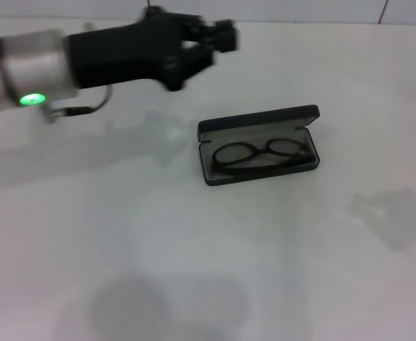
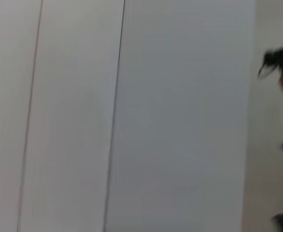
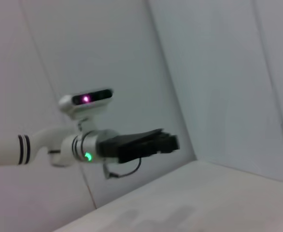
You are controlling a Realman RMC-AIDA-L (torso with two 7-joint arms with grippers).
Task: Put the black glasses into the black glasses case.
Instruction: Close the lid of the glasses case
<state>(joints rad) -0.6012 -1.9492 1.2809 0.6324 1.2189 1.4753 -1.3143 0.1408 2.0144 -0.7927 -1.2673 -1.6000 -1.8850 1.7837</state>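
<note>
On the white table (image 1: 194, 270), black glasses (image 1: 262, 156) lie inside the open black glasses case (image 1: 259, 144); left end effector (image 1: 219, 39) aloft, grip unclear

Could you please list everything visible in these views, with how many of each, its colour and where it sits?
black glasses case: one, black shell with grey lining, lid open, on the table a little right of centre in the head view.
black glasses: one pair, black frame with clear lenses, lying inside the open case.
table: one, white, spanning the whole work area.
wall: white panels with thin seams, behind the table.
left gripper: one, black, on a white arm with a green light, raised over the far part of the table, just behind the case, holding nothing.
right gripper: not in any view.
</note>
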